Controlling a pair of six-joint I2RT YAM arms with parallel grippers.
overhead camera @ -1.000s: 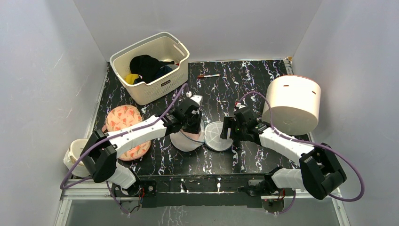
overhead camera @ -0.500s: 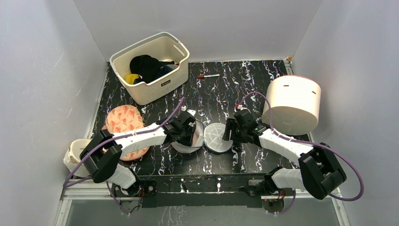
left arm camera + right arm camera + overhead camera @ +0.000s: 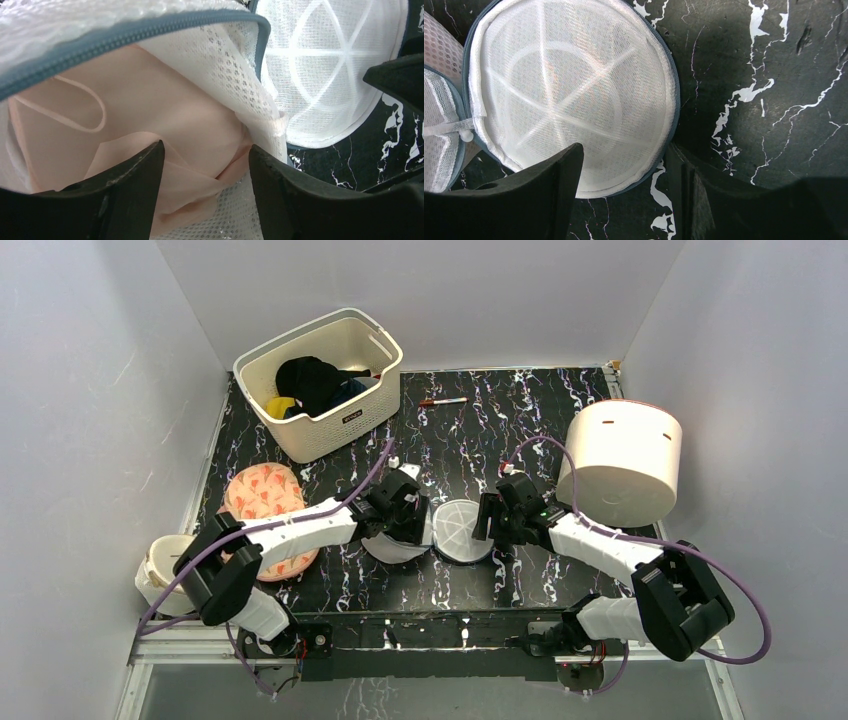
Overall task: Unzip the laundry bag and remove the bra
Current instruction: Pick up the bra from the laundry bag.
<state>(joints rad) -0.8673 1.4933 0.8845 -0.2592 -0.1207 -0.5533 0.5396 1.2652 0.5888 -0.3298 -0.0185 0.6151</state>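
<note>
The laundry bag lies unzipped in two dome halves on the black marbled table. Its right half (image 3: 460, 530) lies flat, also in the right wrist view (image 3: 569, 95). Its left half (image 3: 396, 548) sits under my left gripper (image 3: 408, 523). In the left wrist view the grey-blue zipper rim (image 3: 125, 35) frames the pale-pink bra (image 3: 165, 110) inside that half. My left gripper (image 3: 205, 165) is open, with the bra fabric between its fingertips. My right gripper (image 3: 487, 523) is open and straddles the rim of the flat half (image 3: 624, 165).
A cream slotted basket (image 3: 300, 435) with dark clothes stands at the back left. A large white cylinder (image 3: 622, 460) stands at the right. An orange-pink leaf-print pad (image 3: 262, 495) lies at the left, a cream round object (image 3: 160, 565) at the near left, a pen (image 3: 443, 401) at the back.
My left gripper has come down from holding the bag's left half raised and now sits low in that half, over the bra. My right gripper has shifted only slightly.
</note>
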